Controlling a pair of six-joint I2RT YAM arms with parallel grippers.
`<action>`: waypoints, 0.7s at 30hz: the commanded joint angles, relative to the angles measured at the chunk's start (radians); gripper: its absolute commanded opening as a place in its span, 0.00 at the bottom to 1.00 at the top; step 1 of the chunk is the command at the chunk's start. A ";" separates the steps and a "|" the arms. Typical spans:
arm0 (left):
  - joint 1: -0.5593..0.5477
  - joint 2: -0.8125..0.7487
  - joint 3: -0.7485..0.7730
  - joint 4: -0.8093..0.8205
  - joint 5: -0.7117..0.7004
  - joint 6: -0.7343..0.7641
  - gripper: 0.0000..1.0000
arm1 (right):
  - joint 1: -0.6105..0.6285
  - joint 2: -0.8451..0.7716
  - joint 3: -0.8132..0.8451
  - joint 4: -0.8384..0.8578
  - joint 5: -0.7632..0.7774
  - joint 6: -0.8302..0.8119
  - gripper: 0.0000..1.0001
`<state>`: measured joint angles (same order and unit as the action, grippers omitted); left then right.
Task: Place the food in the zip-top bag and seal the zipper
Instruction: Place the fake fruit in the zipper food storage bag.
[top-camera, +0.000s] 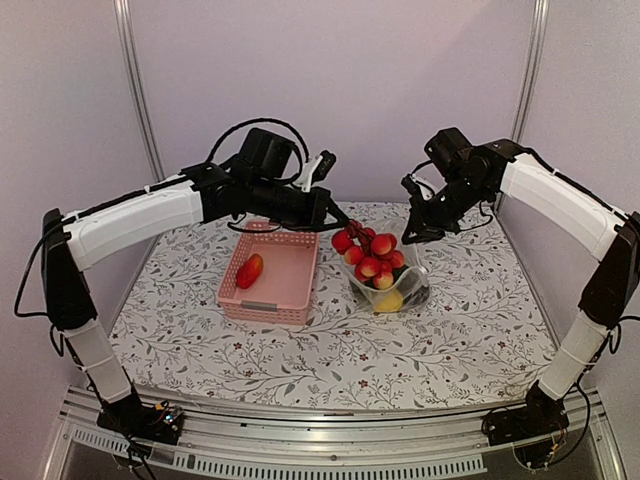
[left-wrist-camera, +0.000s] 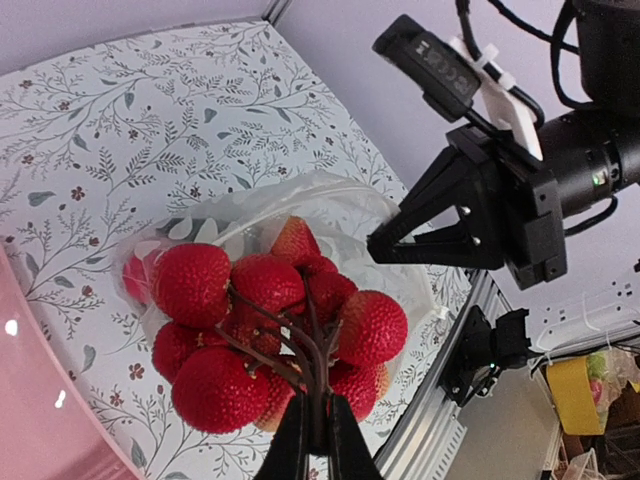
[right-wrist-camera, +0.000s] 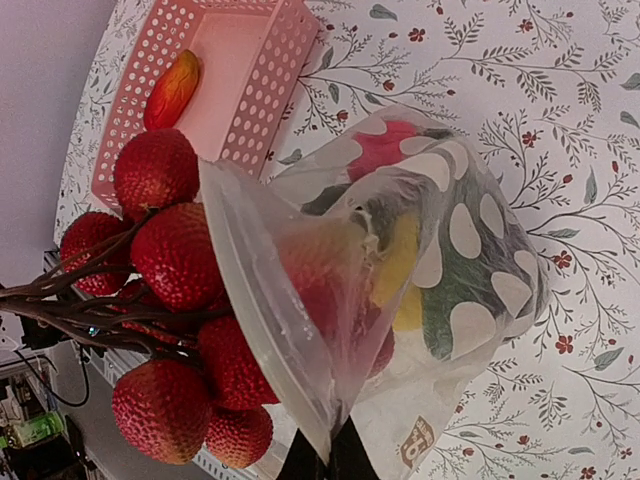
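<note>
My left tool (left-wrist-camera: 315, 425) is pinched shut on the brown stems (left-wrist-camera: 275, 335) of the bunch of red berries (left-wrist-camera: 215, 385), so the bunch hangs right at the mouth of the zip-top bag (right-wrist-camera: 470, 270). My right tool (right-wrist-camera: 325, 455) is closed on the bag's top edge and lifts it up, which keeps the mouth wide open. The bag sits on the desk (top-camera: 450, 340), just beside the pink basket (top-camera: 268, 312). A red-orange pepper (top-camera: 250, 270) lies in the basket, so I think it goes in next. The zipper (right-wrist-camera: 255, 300) is not pressed shut yet.
</note>
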<state>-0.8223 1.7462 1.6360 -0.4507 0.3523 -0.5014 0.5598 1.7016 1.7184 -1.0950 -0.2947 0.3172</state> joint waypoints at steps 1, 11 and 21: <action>-0.012 0.040 0.076 -0.008 -0.087 -0.060 0.00 | -0.003 -0.046 -0.023 0.017 -0.022 0.002 0.00; -0.050 0.165 0.250 -0.081 -0.151 -0.075 0.00 | -0.003 -0.054 -0.028 0.036 -0.042 0.019 0.00; -0.204 0.084 0.264 -0.131 -0.265 0.192 0.00 | -0.032 -0.062 -0.022 0.047 -0.019 0.070 0.00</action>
<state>-0.9634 1.9057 1.9118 -0.5854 0.1364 -0.4335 0.5381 1.6726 1.6955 -1.0733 -0.3126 0.3660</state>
